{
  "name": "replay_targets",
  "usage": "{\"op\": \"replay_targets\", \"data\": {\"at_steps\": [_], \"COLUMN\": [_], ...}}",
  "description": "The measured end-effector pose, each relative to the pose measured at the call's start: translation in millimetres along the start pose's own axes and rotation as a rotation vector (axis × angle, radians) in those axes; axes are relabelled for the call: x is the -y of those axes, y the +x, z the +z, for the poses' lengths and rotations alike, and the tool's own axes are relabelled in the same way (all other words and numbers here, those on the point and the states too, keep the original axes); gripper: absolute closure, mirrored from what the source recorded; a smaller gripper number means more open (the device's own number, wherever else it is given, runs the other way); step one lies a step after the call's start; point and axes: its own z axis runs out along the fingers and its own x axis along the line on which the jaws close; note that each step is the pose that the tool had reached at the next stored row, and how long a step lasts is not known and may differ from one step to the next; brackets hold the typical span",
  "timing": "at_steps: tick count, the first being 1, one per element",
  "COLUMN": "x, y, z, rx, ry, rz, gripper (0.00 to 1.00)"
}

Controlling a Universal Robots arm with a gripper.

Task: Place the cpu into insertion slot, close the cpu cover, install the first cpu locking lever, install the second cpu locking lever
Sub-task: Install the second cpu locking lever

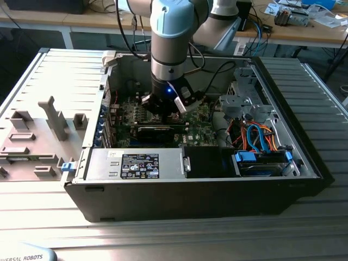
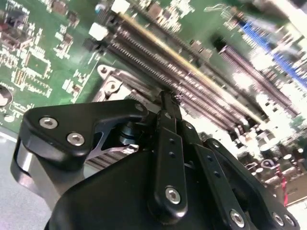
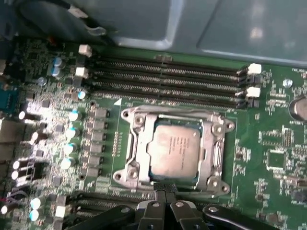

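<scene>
Down in the middle of the green motherboard (image 3: 268, 124), the cpu (image 3: 173, 151) is already sitting flat in the insertion slot (image 3: 125, 175), silver top up. The cpu cover (image 3: 207, 148) looks to be lying down around it, with the chip showing through the window. I can't tell whether the levers along the sides are latched.

The tool (image 3: 165, 188) hangs right at the socket's edge, fingertips pressed together with nothing between them. In the exterior view it's (image 1: 163, 111) just above centre of frame, dipped into the open case (image 1: 190, 190).

Handling-wise, I'd guess the chip is light and stiff. Its underside and the socket contacts are the fragile bit, so hold it by the edges only and don't slide it. The cover is thin sheet metal, stiff enough to push on the frame but not on the window. The levers should be springy wire and will probably fight back.

It's a tight spot. The long memory slots (image 3: 168, 79) run right beside the socket and a row of small capacitors (image 3: 72, 134) stands on another side. In the exterior view, a long black card (image 1: 160, 130) lies just below the tool. The power supply (image 1: 136, 163) and a bundle of cables (image 1: 255, 136) crowd the lower and right parts. The case sits on a ribbed tabletop (image 1: 163, 234).
</scene>
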Motion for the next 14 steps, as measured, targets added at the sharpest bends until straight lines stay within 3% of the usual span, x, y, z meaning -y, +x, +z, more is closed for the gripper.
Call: {"op": "replay_targets", "data": {"at_steps": [1,3,5,9,14], "x": [-2.3,-13.5,-20.7,-24.7,-25.4], "y": [-0.6,-3.6,-5.5,-8.5,-10.2], "z": [0.2,1.1,1.8,1.6,-4.6], "rx": [-0.0005,-0.0026,-0.0039,-0.0051,-0.0058], "ry": [0.0037,0.0213,0.0324,0.0419,0.0468], "rz": [0.0,0.0,0.0,0.0,0.0], "gripper": [0.89,0.89,0.89,0.89,0.89]}}
